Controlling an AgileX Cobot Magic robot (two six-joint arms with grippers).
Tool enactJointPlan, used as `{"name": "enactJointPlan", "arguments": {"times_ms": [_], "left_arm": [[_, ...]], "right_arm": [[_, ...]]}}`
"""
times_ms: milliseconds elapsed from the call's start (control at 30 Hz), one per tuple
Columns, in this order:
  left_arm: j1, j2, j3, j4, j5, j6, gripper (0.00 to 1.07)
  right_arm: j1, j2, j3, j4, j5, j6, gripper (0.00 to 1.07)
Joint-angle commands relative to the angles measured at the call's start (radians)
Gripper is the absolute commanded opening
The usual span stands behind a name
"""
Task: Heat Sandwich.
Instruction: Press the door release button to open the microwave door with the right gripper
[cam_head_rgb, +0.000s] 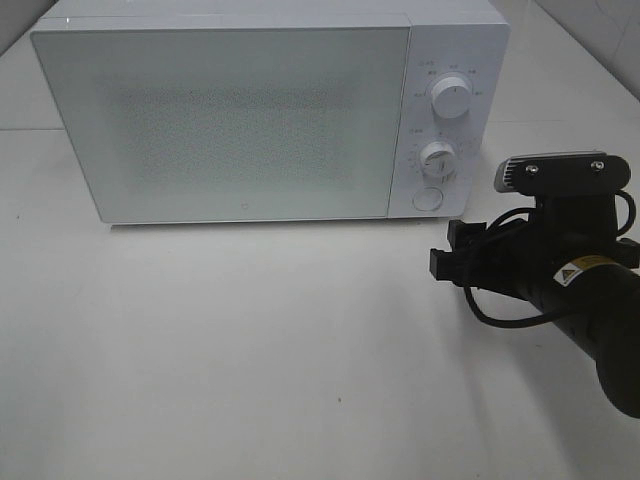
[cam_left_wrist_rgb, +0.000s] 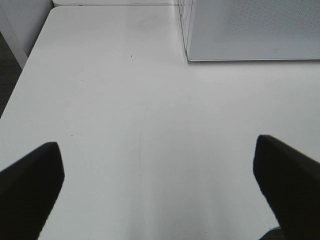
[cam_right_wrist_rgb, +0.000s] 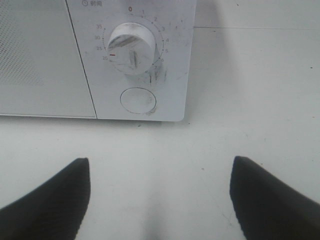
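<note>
Microwave (cam_head_rgb: 220, 110), door shut, stands toward the far edge of the desk (cam_head_rgb: 250, 350). The right gripper (cam_right_wrist_rgb: 160, 162) hovers above bare desk, facing the lower dial (cam_right_wrist_rgb: 131, 47) and round button (cam_right_wrist_rgb: 138, 100), jaws wide apart and empty. The left gripper (cam_left_wrist_rgb: 157, 145) is also spread wide and empty above bare desk. The sandwich is not visible; its place cannot be told.

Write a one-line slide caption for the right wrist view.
Open right gripper over the white table, facing the timer dial and round button of the shut microwave.
</note>
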Motion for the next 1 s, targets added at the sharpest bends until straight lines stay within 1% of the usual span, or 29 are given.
{"name": "enactJointPlan", "arguments": {"times_ms": [33, 200, 233, 267, 333, 400, 467, 500, 567, 600, 633, 667, 733, 767, 800, 833, 933, 1000], "left_arm": [[0.001, -0.029, 0.002, -0.006, -0.011, 0.000, 0.98], [0.001, -0.029, 0.002, -0.006, -0.011, 0.000, 0.98], [0.001, -0.029, 0.002, -0.006, -0.011, 0.000, 0.98], [0.001, -0.029, 0.002, -0.006, -0.011, 0.000, 0.98], [0.001, -0.029, 0.002, -0.006, -0.011, 0.000, 0.98], [0.001, -0.029, 0.002, -0.006, -0.011, 0.000, 0.98], [0.001, -0.029, 0.002, -0.006, -0.011, 0.000, 0.98], [0.001, -0.029, 0.002, -0.006, -0.011, 0.000, 0.98], [0.001, -0.029, 0.002, -0.006, -0.011, 0.000, 0.98], [0.001, -0.029, 0.002, -0.006, -0.011, 0.000, 0.98], [0.001, -0.029, 0.002, -0.006, -0.011, 0.000, 0.98], [0.001, -0.029, 0.002, -0.006, -0.011, 0.000, 0.98], [0.001, -0.029, 0.002, -0.006, -0.011, 0.000, 0.98], [0.001, -0.029, 0.002, -0.006, -0.011, 0.000, 0.98], [0.001, -0.029, 0.002, -0.006, -0.011, 0.000, 0.98], [0.001, -0.029, 0.002, -0.006, -0.011, 0.000, 0.98], [0.001, -0.029, 0.002, -0.006, -0.011, 0.000, 0.98], [0.001, -0.029, 0.002, -0.006, -0.011, 0.000, 0.98]], "right_arm": [[0.006, -0.003, -0.002, 0.003, -0.008, 0.006, 0.75], [0.006, -0.003, -0.002, 0.002, -0.005, 0.115, 0.75], [0.006, -0.003, -0.002, 0.002, -0.005, 0.152, 0.75], [0.006, -0.003, -0.002, 0.002, -0.006, 0.237, 0.75], [0.006, -0.003, -0.002, 0.002, -0.006, 0.274, 0.75], [0.006, -0.003, -0.002, 0.002, -0.006, 0.378, 0.75], [0.006, -0.003, -0.002, -0.003, -0.005, 0.545, 0.75], [0.006, -0.003, -0.002, -0.003, -0.005, 0.545, 0.75], [0.006, -0.003, -0.002, -0.007, -0.005, 0.670, 0.75], [0.006, -0.003, -0.002, -0.007, -0.005, 0.781, 0.75], [0.006, -0.003, -0.002, -0.007, -0.005, 0.829, 0.75], [0.006, -0.003, -0.002, -0.007, -0.005, 0.829, 0.75], [0.006, -0.003, -0.002, -0.007, -0.005, 0.942, 0.75], [0.006, -0.003, -0.002, -0.007, -0.005, 1.036, 0.75], [0.006, -0.003, -0.002, -0.007, -0.005, 1.087, 0.75], [0.006, -0.003, -0.002, -0.007, -0.005, 1.087, 0.75], [0.006, -0.003, -0.002, -0.006, 0.004, 1.278, 0.74], [0.006, -0.003, -0.002, -0.006, 0.004, 1.311, 0.73]]}}
